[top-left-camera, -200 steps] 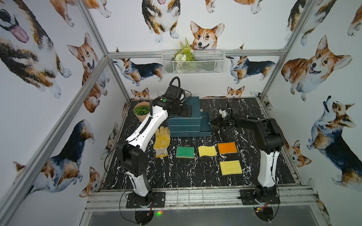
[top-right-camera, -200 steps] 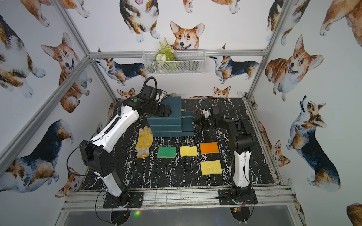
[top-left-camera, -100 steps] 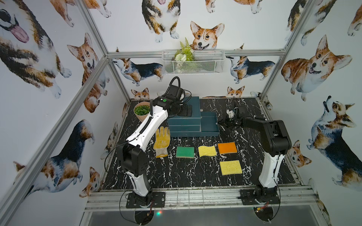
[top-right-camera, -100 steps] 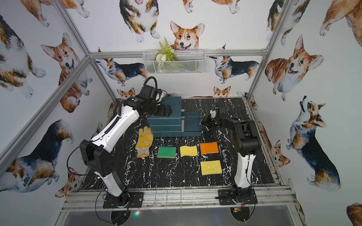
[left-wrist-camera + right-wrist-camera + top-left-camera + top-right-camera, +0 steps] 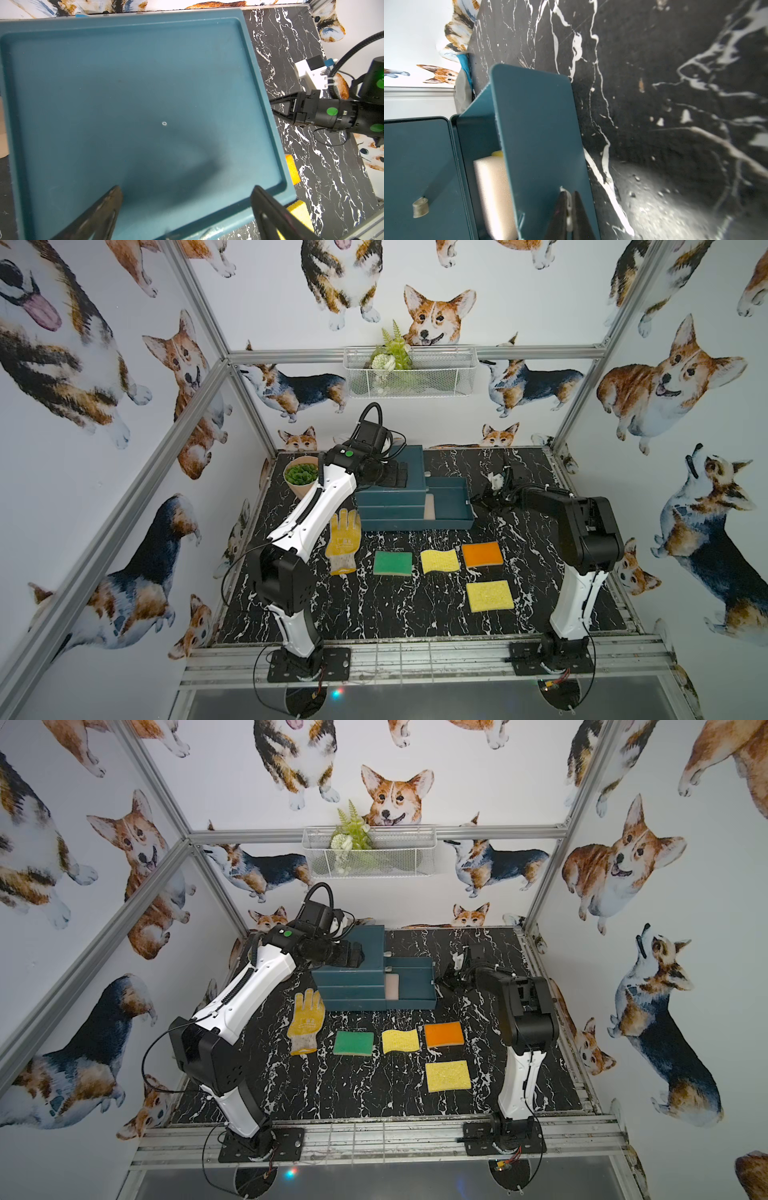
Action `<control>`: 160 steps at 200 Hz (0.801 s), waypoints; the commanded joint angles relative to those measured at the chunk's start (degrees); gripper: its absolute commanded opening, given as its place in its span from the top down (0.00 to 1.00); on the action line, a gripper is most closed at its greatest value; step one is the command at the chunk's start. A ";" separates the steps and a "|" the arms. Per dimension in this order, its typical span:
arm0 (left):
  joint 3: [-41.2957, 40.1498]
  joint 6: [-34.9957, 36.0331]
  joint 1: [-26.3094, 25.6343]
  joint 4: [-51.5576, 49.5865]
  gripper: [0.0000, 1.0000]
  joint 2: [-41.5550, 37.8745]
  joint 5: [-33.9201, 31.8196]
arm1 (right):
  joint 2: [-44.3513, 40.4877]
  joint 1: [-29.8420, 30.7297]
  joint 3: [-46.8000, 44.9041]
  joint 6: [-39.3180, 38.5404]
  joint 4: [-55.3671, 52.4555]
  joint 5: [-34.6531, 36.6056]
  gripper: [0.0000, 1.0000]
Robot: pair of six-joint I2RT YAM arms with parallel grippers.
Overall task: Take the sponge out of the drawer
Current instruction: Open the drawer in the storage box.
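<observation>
Left tool (image 5: 187, 189): fingers spread wide, holding nothing, poised over the cabinet (image 5: 390, 512) top. The sponge (image 5: 430, 508) lies in the open drawer (image 5: 453, 524), at the end nearest the cabinet. Right tool (image 5: 569, 194): nearly closed on the pull tab (image 5: 564, 189) at the drawer end farthest from the cabinet. Hazards: a hard pull may drag the drawer clear of the cabinet, and the cabinet overhang may obstruct access to the sponge.
</observation>
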 commanded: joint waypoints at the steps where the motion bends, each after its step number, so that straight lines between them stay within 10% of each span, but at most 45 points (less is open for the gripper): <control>1: 0.08 -1.02 0.01 -5.73 0.01 -0.11 3.12 | -4.21 -0.19 1.02 -1.73 -2.05 5.12 0.77; 30: 1.50 -0.67 0.05 -5.51 0.00 -0.92 3.93 | -8.34 -0.21 4.25 -4.56 -6.65 9.45 0.56; 160: -2.88 -3.05 3.75 5.61 0.00 -10.60 19.77 | -1.81 18.34 15.37 -11.83 -19.48 18.08 0.47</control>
